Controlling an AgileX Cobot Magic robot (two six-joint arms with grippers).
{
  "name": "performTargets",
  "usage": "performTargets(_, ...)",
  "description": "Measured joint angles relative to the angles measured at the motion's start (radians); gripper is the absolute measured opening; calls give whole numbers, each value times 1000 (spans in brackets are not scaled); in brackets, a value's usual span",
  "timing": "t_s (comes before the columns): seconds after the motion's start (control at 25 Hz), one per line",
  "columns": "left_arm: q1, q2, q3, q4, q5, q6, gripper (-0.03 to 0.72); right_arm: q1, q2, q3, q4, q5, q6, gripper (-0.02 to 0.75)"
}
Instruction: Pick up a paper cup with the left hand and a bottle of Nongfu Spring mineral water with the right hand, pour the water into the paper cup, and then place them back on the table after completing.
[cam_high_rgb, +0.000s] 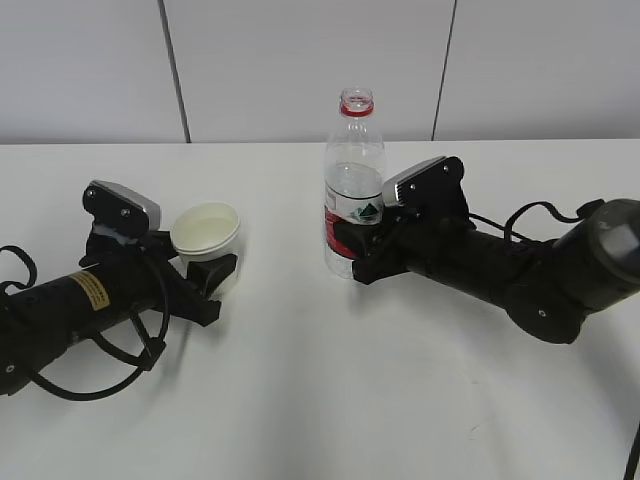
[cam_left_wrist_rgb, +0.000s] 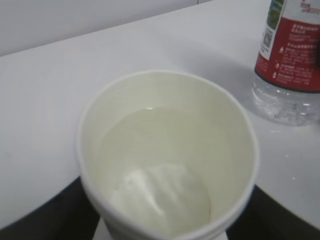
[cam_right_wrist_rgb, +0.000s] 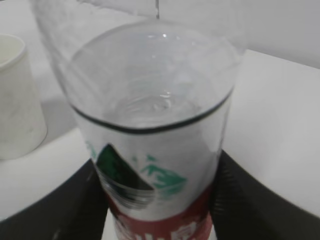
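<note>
Left hand (cam_high_rgb: 207, 272) low along the table (cam_high_rgb: 320, 400), clamped on upright paper cup (cam_high_rgb: 206, 233); right hand (cam_high_rgb: 362, 245) likewise low, clamped on upright, uncapped bottle (cam_high_rgb: 353, 180).

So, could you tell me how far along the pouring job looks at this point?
The pour looks done: the paper cup holds water, and the uncapped bottle stands upright on the table, part full. The left gripper brackets the cup and the right gripper the bottle. Whether they still clamp is unclear; what remains is letting go and pulling back.
</note>
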Motion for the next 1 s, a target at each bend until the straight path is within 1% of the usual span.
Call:
performTargets(0.28, 0, 0, 0, 0, 1, 0, 440, 0, 32, -2, 3, -58, 4, 413)
performTargets(0.36, 0, 0, 0, 0, 1, 0, 442, 0, 36, -2, 3, -77, 0, 424)
performTargets(0.44, 0, 0, 0, 0, 2, 0, 456, 0, 41, -2, 3, -87, -2, 482)
performTargets(0.56, 0, 0, 1, -1, 11, 0, 522, 0, 41, -2, 6, -87, -4, 611)
performTargets(0.6, 0, 0, 6, -1, 11, 0, 538, 0, 41, -2, 8, -89, -4, 638)
performTargets(0.64, 0, -1, 12, -1, 11, 0, 552, 0, 41, -2, 10, -85, -4, 650)
performTargets(0.76, 0, -21, 52, -6, 12, 0, 568, 0, 38, 13, 24, -81, -4, 659)
performTargets(1.0, 0, -108, 143, -35, 11, 0, 574, 0, -33, 131, 80, -78, -43, 659)
